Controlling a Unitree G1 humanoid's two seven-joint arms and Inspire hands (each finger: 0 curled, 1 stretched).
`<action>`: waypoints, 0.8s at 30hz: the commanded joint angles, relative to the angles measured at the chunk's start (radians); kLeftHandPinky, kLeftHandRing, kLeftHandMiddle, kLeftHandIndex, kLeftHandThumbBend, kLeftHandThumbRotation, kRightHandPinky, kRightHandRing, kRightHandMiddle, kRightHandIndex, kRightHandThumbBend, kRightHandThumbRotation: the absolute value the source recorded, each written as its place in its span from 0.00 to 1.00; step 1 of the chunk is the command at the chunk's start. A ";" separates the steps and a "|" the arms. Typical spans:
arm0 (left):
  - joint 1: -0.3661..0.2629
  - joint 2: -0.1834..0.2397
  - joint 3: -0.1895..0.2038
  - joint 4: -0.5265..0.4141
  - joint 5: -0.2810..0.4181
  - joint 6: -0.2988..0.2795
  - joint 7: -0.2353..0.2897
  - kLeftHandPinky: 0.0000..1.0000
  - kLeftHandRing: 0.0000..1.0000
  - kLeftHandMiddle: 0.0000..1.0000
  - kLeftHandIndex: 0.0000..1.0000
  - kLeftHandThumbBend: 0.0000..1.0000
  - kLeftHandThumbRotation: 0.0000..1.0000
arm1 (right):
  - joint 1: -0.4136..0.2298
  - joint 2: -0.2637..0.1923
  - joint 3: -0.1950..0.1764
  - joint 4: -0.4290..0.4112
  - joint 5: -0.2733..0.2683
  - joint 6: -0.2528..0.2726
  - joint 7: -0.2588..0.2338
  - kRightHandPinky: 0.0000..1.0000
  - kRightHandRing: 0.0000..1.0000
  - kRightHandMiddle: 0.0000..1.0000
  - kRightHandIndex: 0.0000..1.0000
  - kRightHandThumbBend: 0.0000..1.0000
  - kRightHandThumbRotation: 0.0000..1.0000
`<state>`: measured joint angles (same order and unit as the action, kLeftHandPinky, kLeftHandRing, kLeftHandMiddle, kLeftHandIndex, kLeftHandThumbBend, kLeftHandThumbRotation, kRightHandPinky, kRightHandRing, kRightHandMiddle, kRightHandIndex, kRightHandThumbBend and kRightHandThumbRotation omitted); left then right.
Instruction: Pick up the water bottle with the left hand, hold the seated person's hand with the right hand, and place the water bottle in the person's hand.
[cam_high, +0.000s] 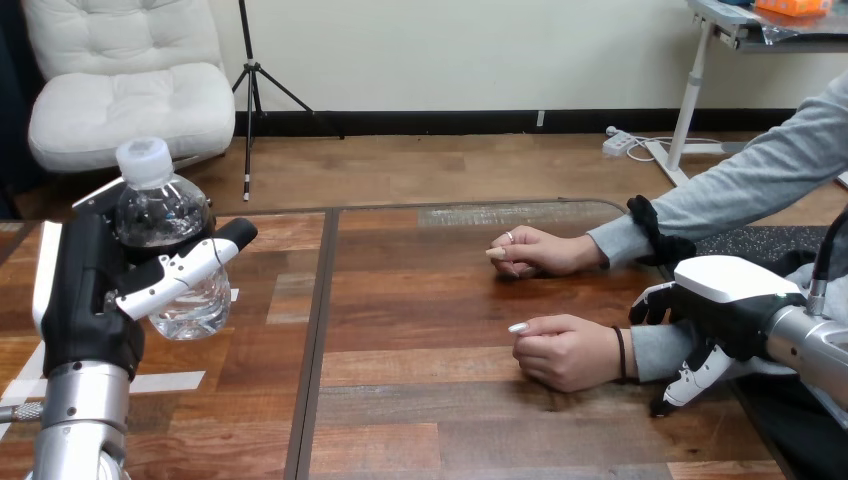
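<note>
A clear water bottle (168, 218) with a white cap is held upright above the table's left part, with my left hand (85, 290) shut on it, thumb across its front. At the right, the person's nearer hand (565, 352) rests on the table as a loose fist. My right hand (730, 295) is open around the grey sleeve just behind that wrist, fingertips reaching down beside the forearm. The person's farther hand (540, 250) rests loosely curled on the table, apart from both of my hands.
The wooden table (430, 420) has a dark seam running front to back left of centre. White tape strips (165, 382) lie on its left part. Bare wood stretches between the bottle and the person's hands.
</note>
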<state>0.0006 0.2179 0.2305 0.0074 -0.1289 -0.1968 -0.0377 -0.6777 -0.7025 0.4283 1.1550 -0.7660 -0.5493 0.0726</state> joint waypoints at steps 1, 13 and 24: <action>-0.040 0.000 0.015 -0.068 -0.012 -0.030 -0.001 0.31 0.36 0.41 0.41 0.72 0.00 | -0.074 0.024 0.006 0.007 0.011 0.017 -0.017 0.65 0.76 0.78 0.77 0.99 0.33; -0.037 -0.001 0.018 -0.075 -0.019 -0.021 -0.003 0.31 0.37 0.41 0.41 0.71 0.00 | -0.076 0.038 0.012 0.007 0.012 0.025 -0.019 0.60 0.71 0.74 0.74 0.97 0.31; -0.040 0.002 0.019 -0.063 -0.018 -0.041 -0.010 0.32 0.37 0.41 0.41 0.71 0.00 | -0.076 0.052 0.023 0.008 0.002 0.018 -0.049 0.55 0.66 0.69 0.70 0.97 0.31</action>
<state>0.0037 0.2178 0.2373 0.0055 -0.1369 -0.1969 -0.0415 -0.6793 -0.6884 0.4353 1.1599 -0.7662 -0.5308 0.0593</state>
